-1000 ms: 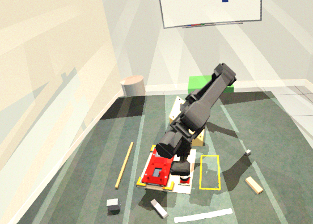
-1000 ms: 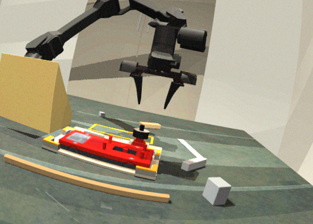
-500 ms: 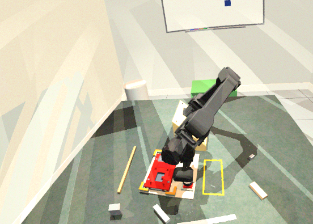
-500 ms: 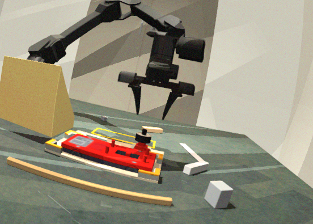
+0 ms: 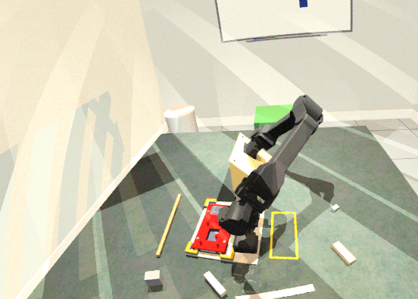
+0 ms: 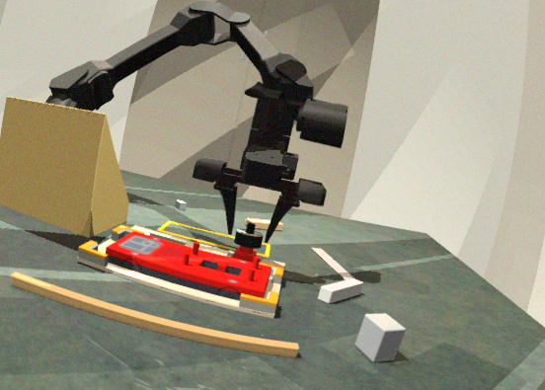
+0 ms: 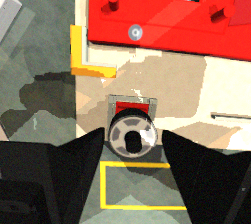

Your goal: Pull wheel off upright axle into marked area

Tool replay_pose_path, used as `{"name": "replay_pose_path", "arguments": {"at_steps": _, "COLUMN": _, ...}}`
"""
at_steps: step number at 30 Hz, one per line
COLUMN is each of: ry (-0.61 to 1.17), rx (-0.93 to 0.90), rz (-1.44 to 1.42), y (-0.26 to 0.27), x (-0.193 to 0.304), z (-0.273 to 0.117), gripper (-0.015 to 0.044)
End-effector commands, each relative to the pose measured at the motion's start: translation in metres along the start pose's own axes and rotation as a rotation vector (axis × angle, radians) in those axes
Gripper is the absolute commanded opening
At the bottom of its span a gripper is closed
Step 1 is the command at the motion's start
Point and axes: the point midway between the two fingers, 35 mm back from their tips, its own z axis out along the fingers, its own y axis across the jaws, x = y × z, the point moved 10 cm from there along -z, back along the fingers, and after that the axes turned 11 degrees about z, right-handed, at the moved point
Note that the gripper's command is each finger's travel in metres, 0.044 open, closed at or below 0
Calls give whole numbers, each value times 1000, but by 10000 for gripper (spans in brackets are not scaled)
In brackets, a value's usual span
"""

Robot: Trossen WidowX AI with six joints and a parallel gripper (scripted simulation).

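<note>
Presently my tool [image 6: 248, 239] straddles the wheel [image 6: 248, 237], fingers apart, one at its 9 o'clock and one at 3 o'clock, gripping nothing. Wheel sits on its upright axle [image 6: 250, 226], with the marked area [image 7: 136, 186] at its 6 o'clock on the counter [image 6: 434, 299] in the wrist view.

wheel [image 7: 132, 136] on axle, between open tool [image 7: 133, 150] fingers, untouched | yellow outline [image 7: 136, 185] just below wheel | red plate [image 7: 176, 25] above

A whiteboard [image 5: 283, 0] hangs on the far wall, marked with a yellow and a blue square. A green box [image 5: 272, 114] and a white cylinder [image 5: 181, 118] sit at the table's far edge. A long wooden strip [image 6: 148, 321], a grey cube [image 6: 380, 337] and several pale blocks lie scattered about.
</note>
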Motion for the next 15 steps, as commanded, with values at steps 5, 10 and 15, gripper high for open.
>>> {"name": "replay_pose_path", "arguments": {"at_steps": 5, "ry": 0, "rx": 3, "rz": 0, "y": 0, "x": 0, "z": 1, "gripper": 188}}
{"name": "replay_pose_path", "arguments": {"at_steps": 10, "ry": 0, "rx": 3, "rz": 0, "y": 0, "x": 0, "z": 0, "gripper": 135}}
{"name": "replay_pose_path", "arguments": {"at_steps": 15, "ry": 0, "rx": 3, "rz": 0, "y": 0, "x": 0, "z": -1, "gripper": 3}}
